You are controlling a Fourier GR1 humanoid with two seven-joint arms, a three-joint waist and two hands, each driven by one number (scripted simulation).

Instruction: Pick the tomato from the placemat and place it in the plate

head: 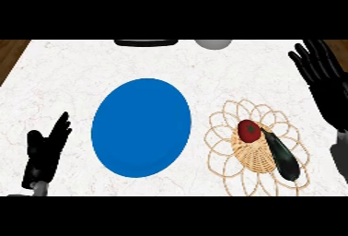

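A red tomato (249,130) with a green stem lies on a round woven wicker placemat (228,147) at the right of the counter. A dark eggplant (281,156) lies just right of the tomato on the same mat, touching it. The blue plate (141,126) sits mid-counter, left of the mat, with nothing on it. My right hand (319,69) is raised at the far right, above and right of the tomato, fingers straight and open, apart from it. My left hand (46,150) rests open at the lower left, left of the plate.
The white marbled counter (68,69) has wooden floor showing at both upper corners. A black object (146,42) and a grey rounded thing (213,44) stand at the far edge.
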